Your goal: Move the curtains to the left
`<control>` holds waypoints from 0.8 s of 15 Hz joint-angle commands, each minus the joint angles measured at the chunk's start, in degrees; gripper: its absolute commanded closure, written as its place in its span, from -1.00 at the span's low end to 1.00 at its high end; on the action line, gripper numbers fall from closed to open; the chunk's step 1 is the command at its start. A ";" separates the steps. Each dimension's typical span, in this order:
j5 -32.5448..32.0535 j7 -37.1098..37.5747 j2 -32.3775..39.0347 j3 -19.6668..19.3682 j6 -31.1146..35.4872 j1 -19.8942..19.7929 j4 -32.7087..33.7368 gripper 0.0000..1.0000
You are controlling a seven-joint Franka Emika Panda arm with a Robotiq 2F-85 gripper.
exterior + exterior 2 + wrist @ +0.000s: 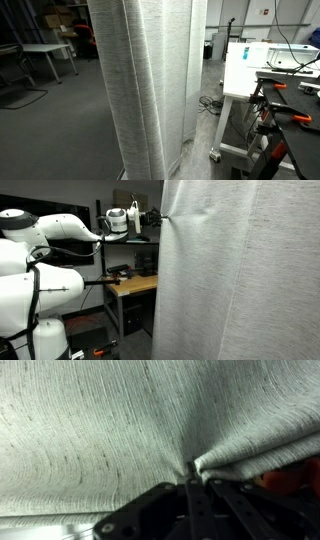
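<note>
Exterior view, facing the fabric: shows the curtains (150, 90) filling centre frame from top edge to floor, bunched in deep vertical pleats. Shows a white cart (250, 70) at right, apart from the cloth. Shows no arm and no gripper here; probably hidden behind the folds.

Exterior view, robot side: shows the curtains (240, 270) covering the right half of the frame. Shows the arm (60, 230) reaching across upper left, roughly level, with the gripper (158, 218) at upper centre, touching the leading edge of the fabric. Shows creases fanning from that contact spot, so reads as pinched, not merely pressed. Grabs high up, likely so that the whole drop follows the pull instead of only the hem swinging. Shows a wooden workbench (135, 285) at lower centre, just beside the curtain edge; cannot tell whether touching.

Wrist view: shows the weave filling the upper two thirds of the frame. Shows the gripper (190, 482) entering from bottom centre, jaws closed narrow on a small tuck of cloth. Shows folds radiating from the nip towards upper left and right, suggesting tension in the fabric. Shows an orange-red blur at the lower right edge, too unclear to name.

Judged step: grasp made, sideways drag in hand. Risks the thin tuck slipping out under load.
</note>
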 commanded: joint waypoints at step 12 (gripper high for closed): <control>-2.64 0.90 1.65 0.69 -0.64 0.24 0.40 0.42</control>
